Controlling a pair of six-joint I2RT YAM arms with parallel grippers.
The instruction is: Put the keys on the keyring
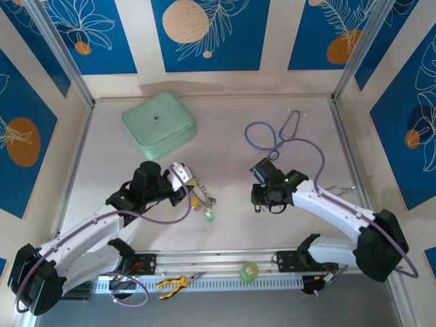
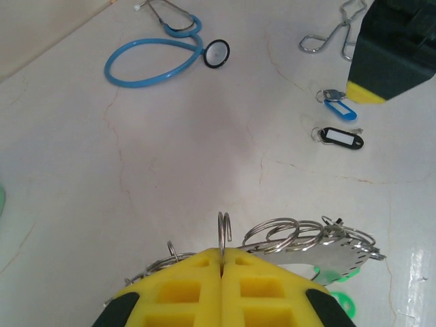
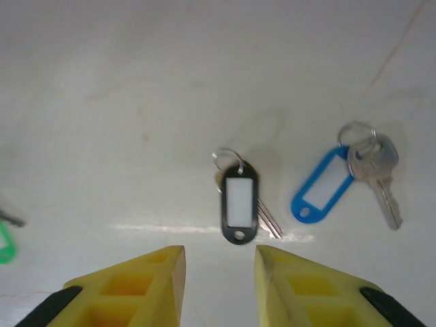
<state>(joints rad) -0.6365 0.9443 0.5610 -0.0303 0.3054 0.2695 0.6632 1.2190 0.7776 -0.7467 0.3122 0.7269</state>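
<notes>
My left tool [image 2: 222, 257] is pinched shut on the keyring [image 2: 340, 251]. My right tool [image 3: 219, 262] hangs open and empty just short of the black key [image 3: 239, 199], with the blue key [image 3: 325, 185] beside it. I judge this the pick-up: lower, then close on the black tag. Beyond: pale cracked surface [image 1: 231, 170], stethoscope [image 2: 217, 53], green case [image 1: 159, 125], blue flowered walls [image 1: 204, 34].

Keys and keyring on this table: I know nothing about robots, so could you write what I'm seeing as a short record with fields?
Left gripper: shut on a small wire ring, part of the keyring
Keyring: notched silvery plate among several wire loops, a green tag by it
Right gripper: open, nothing between its jaws, close to the black-tagged key
Black-tagged key: lying flat, untouched
Blue-tagged key: lying flat beside the black one, untouched
Not yet on keyring: both of those keys
</notes>
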